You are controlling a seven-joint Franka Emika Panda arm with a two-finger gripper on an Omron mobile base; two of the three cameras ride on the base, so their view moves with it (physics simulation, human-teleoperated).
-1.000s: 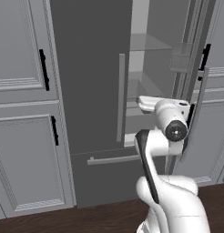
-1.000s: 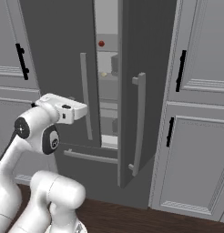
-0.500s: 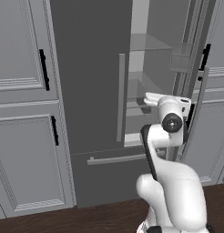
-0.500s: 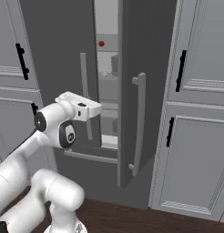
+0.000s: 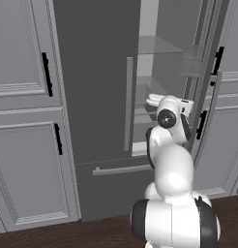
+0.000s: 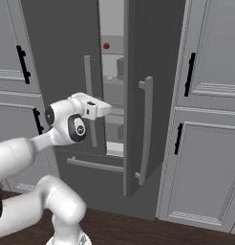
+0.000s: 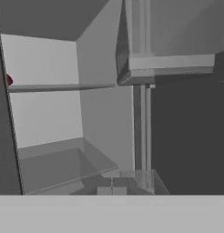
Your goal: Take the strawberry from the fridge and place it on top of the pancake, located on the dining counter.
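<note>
Since a second ago your arm has swung the gripper (image 6: 106, 109) forward to the gap of the part-open fridge (image 6: 138, 72). Fingers are pressed together, holding nothing. Your strawberry (image 6: 106, 46) sits on an upper shelf inside, well above the hand.

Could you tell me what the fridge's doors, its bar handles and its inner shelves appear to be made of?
The tall dark grey fridge's doors look like matte painted metal: flat, even grey without reflections. Its long grey bar handles seem brushed metal or plastic, paler with a soft sheen; the render leaves that open. The see-through inner shelves look like glass, since the pale back wall shows through them.
</note>
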